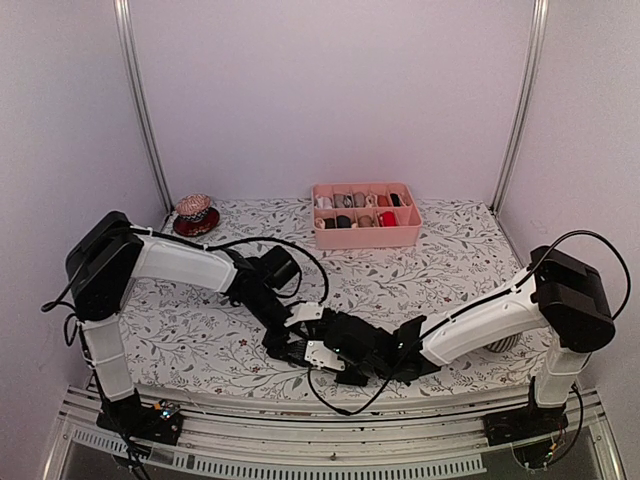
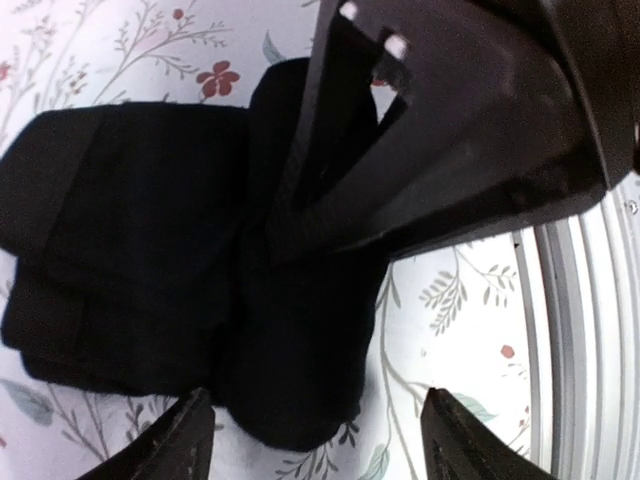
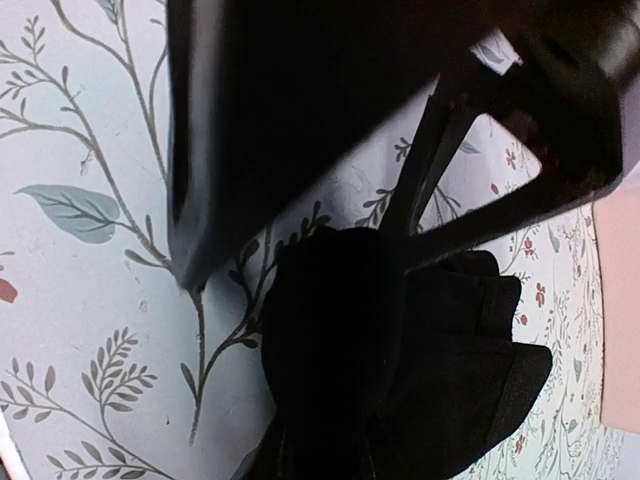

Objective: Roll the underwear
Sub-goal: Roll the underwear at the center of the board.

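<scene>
Pink divided tray (image 1: 366,239) w/ fabric bundles (image 1: 388,218) back ctr; red dish (image 1: 185,229) back-left; floral tablecloth (image 1: 450,262).

We log left arm (image 1: 185,265) and right arm (image 1: 480,325) as same build: white tubular links, bulky black joint housings, black cables (image 1: 300,250) looping off each. We tag left gripper (image 2: 315,415): black body, white side plates, dark wedge fingertips (image 2: 185,445). Right gripper (image 2: 290,235): black body, white side plate, two pale screw heads (image 2: 347,10) on finger.
</scene>
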You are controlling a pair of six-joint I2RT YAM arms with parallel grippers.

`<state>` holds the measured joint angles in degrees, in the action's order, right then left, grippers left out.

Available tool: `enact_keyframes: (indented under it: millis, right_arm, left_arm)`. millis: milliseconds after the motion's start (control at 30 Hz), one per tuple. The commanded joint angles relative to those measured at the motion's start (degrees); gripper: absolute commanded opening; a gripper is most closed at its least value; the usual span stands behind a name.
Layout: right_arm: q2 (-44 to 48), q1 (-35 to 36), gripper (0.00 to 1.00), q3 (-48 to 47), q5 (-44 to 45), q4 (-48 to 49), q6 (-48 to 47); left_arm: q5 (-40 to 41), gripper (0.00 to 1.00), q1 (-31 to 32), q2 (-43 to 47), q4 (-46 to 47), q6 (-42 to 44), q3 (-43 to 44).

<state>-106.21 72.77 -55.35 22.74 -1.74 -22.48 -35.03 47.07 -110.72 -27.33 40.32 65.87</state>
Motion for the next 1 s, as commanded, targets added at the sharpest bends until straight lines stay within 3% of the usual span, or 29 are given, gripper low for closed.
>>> enact_keyframes:
  millis: [0,200,567,700,833,967]
  right_arm:
    - [-0.79,-2.4,0.05,0.29,-6.34,-6.26,2.03]
    - [-0.62,-4.62,0.05,-0.31,-13.72,-7.84,3.16]
    - [-2.21,-10.76,0.06,-5.5,-34.62,-15.17,7.26]
    - [-4.87,-12.82,0.07,-8.15,-45.04,-18.17,8.62]
    - [-7.93,-14.44,0.09,-10.74,-51.28,-19.95,10.02]
    - [-9.39,-16.07,0.09,-11.86,-55.51,-20.0,11.52]
  left_arm:
    - [4.14,0.77,-0.88,7.37,4.85,-1.63,-4.57]
    - [6.51,0.85,-0.99,14.04,12.64,-1.4,-10.23]
    - [7.39,0.86,-0.58,26.17,26.91,6.03,-24.2]
    - [12.04,0.86,2.09,26.99,32.85,9.32,-28.67]
    - [21.19,0.84,6.17,25.2,39.52,11.31,-32.25]
    - [23.56,0.8,7.95,23.52,42.31,12.05,-33.54]
